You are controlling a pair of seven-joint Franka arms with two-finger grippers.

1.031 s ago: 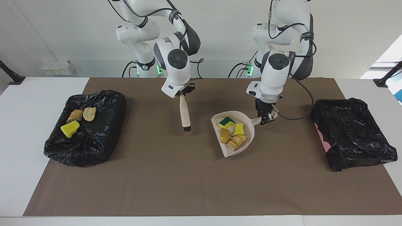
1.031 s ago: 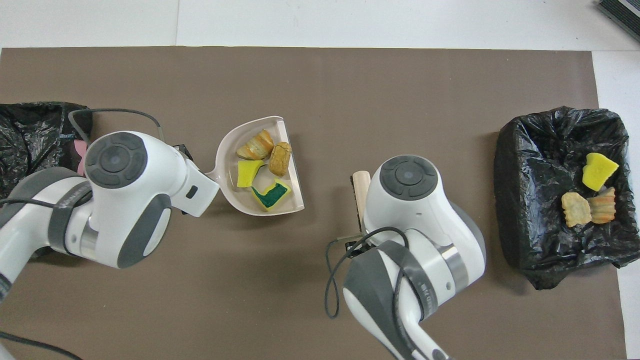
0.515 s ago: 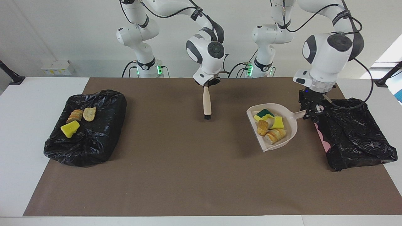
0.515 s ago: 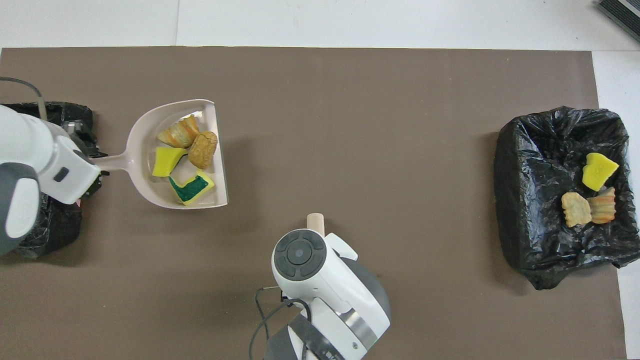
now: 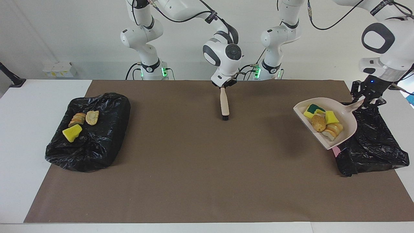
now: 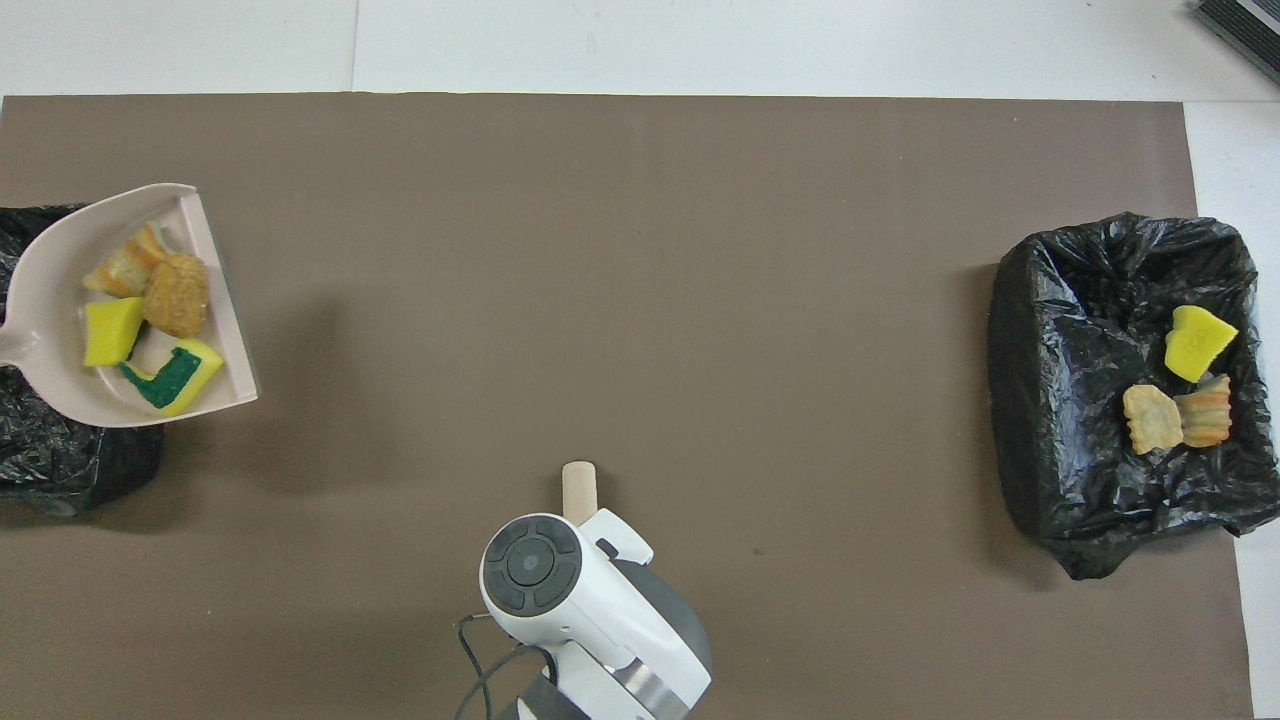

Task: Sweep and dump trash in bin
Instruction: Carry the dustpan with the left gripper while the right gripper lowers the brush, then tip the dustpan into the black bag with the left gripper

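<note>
Left arm is stretched way out toward its own end of the table, wrist up high and tipped down. The left gripper (image 5: pixel 368 98) is pinched on the handle of a beige plastic dustpan (image 5: pixel 347 116), holding it up in the air, tilted. Right arm is folded in over the middle, elbow high, wrist pointing down. The right gripper (image 5: pixel 224 86) is clamped on the top of a pale wooden-handled brush (image 5: pixel 224 103) that sticks out forward, roughly level.
</note>
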